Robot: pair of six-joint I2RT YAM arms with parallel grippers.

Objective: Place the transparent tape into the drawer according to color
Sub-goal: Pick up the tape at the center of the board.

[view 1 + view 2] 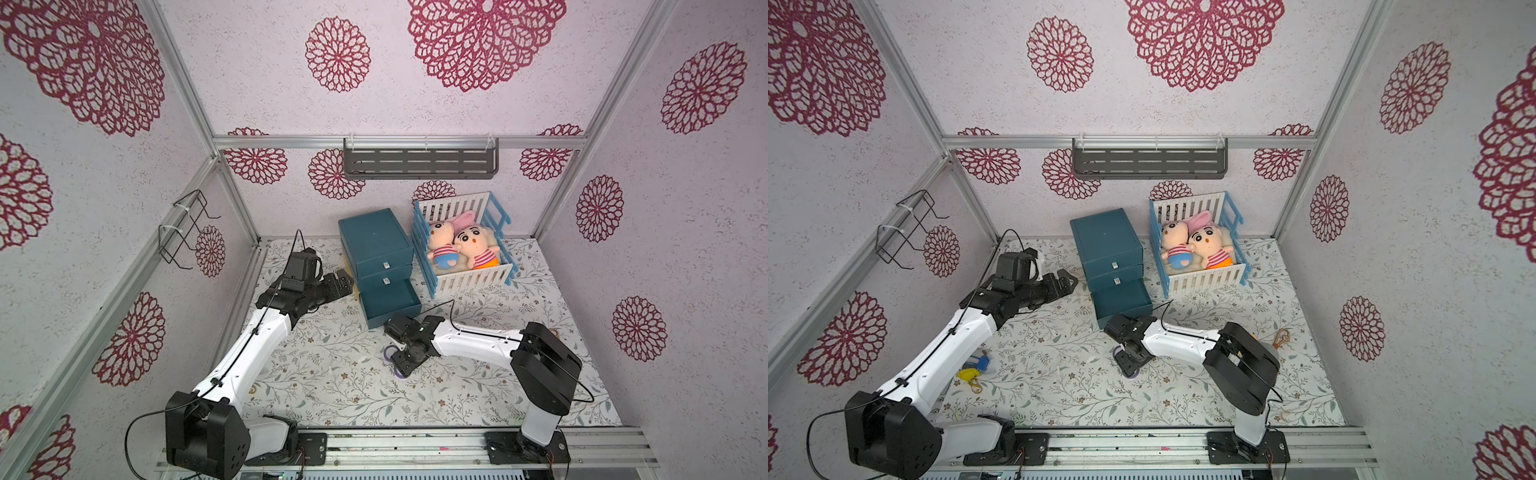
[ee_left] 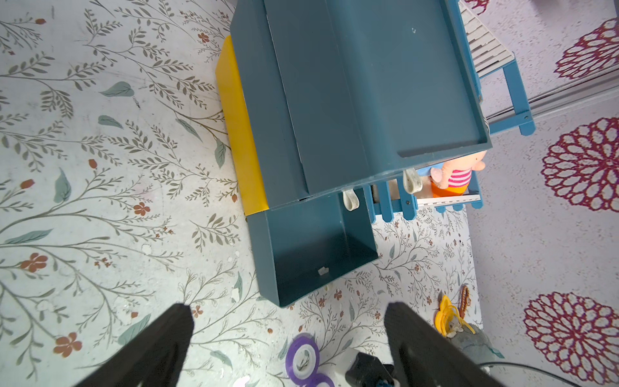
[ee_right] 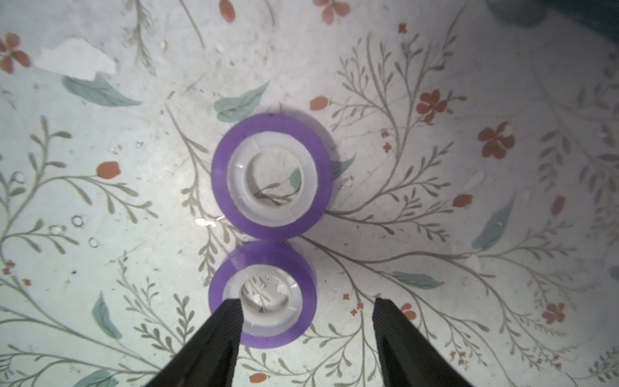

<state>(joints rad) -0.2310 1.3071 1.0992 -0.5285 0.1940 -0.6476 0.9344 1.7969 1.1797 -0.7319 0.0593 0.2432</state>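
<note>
Two purple-rimmed rolls of transparent tape lie flat and touching on the floral mat, the far roll (image 3: pixel 272 177) and the near roll (image 3: pixel 263 295). My right gripper (image 3: pixel 306 310) hangs open just above the near roll, one finger (image 3: pixel 227 321) over its clear core and the other outside its rim. In both top views the right gripper (image 1: pixel 398 362) (image 1: pixel 1130 365) covers most of the rolls, and a purple edge (image 1: pixel 387 353) shows. The blue cabinet's bottom drawer (image 1: pixel 390 301) (image 2: pixel 318 248) stands pulled out and empty. My left gripper (image 2: pixel 291 311) (image 1: pixel 345 282) is open beside the cabinet, holding nothing.
A blue-and-white toy crib (image 1: pixel 465 245) with two plush dolls stands right of the cabinet. A yellow panel (image 2: pixel 239 134) lies against the cabinet's side. A yellow keychain toy (image 1: pixel 969 372) sits by the left arm, another small trinket (image 1: pixel 1281 338) by the right arm.
</note>
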